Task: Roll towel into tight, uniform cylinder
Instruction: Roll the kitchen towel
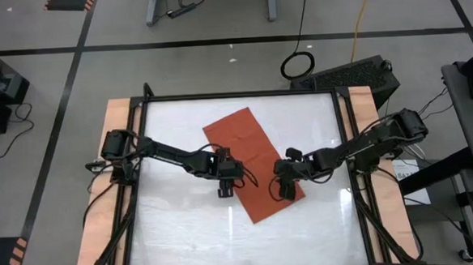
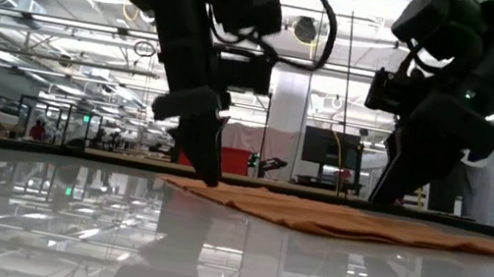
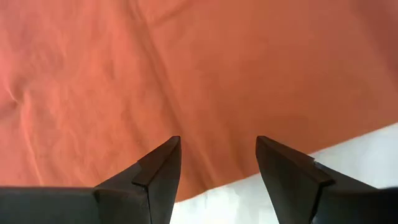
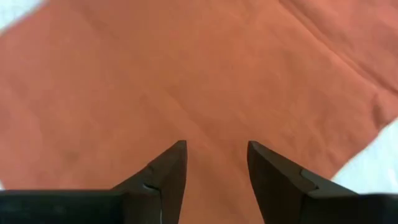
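Observation:
The rust-orange towel (image 1: 250,160) lies spread flat and slanted on the white table (image 1: 185,232), one short end toward the far left and the other toward the near right. My left gripper (image 1: 226,188) stands open over the towel's left long edge (image 3: 249,177), pointing steeply down. My right gripper (image 1: 284,188) is open over the towel's near right part (image 4: 186,74), close to its corner. In the low view both grippers (image 2: 207,172) (image 2: 392,196) reach down close to the towel (image 2: 344,219). I see no cloth between either pair of fingers.
Bare white tabletop (image 1: 185,232) surrounds the towel, with most room toward the near edge and the left. Black rails (image 1: 140,154) and wooden side boards (image 1: 108,155) bound the table at left and right.

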Action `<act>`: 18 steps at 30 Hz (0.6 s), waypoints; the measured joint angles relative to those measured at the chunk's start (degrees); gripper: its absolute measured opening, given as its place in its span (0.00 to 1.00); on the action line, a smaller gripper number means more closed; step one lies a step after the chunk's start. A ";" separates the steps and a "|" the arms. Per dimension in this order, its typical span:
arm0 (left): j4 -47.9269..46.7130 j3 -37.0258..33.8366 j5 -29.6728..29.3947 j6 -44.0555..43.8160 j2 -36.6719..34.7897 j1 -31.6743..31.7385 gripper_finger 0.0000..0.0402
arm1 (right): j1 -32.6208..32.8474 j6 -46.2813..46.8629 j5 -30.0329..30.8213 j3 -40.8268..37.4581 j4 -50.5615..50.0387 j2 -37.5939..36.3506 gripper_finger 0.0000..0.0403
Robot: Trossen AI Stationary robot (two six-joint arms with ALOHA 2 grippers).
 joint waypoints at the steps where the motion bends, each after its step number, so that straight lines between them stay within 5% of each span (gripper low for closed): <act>1: 0.12 0.00 0.00 0.22 0.61 0.20 0.53 | -0.02 0.21 -0.02 0.00 0.05 0.42 0.40; 18: 1.88 0.26 -4.02 19.63 3.87 2.99 0.53 | 9.00 14.74 -2.97 -0.83 15.15 8.35 0.40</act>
